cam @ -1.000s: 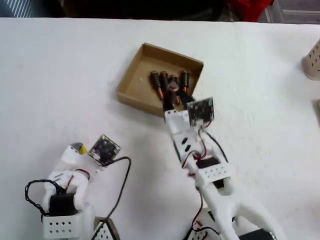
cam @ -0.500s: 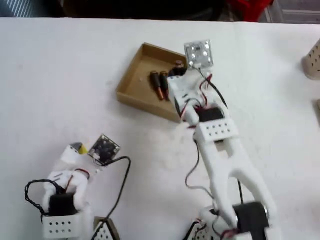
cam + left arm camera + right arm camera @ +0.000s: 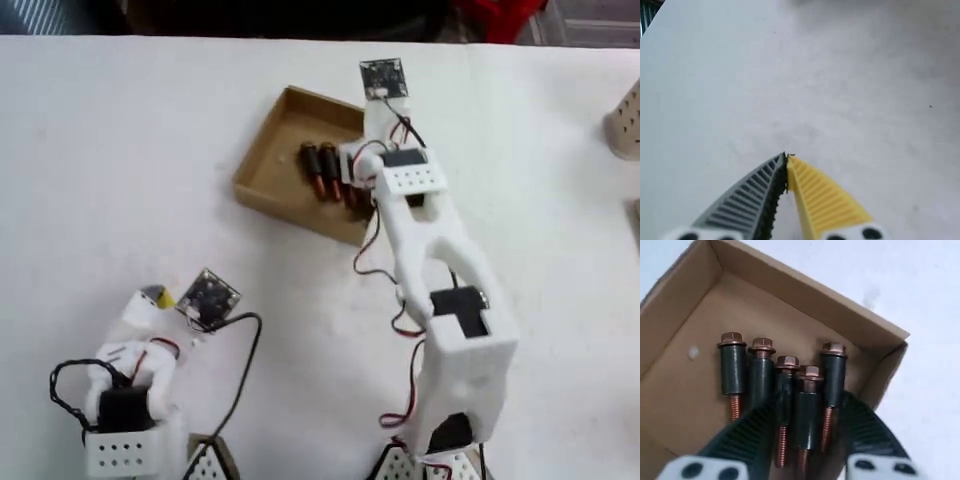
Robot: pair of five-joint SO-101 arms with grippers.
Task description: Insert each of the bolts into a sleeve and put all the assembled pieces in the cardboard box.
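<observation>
- Hovering above the cardboard box (image 3: pixel 805 295), the right pincer (image 3: pixel 807 407) is gaping wide, released and gripping nothing.
- Five sleeved bolts (image 3: pixel 734 365) are lying side by side inside that box.
- The left pincer (image 3: pixel 786 162) is sitting clenched over the bench (image 3: pixel 850 75), well apart from the box.

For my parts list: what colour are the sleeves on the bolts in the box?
Black sleeves, best seen in right wrist view.
</observation>
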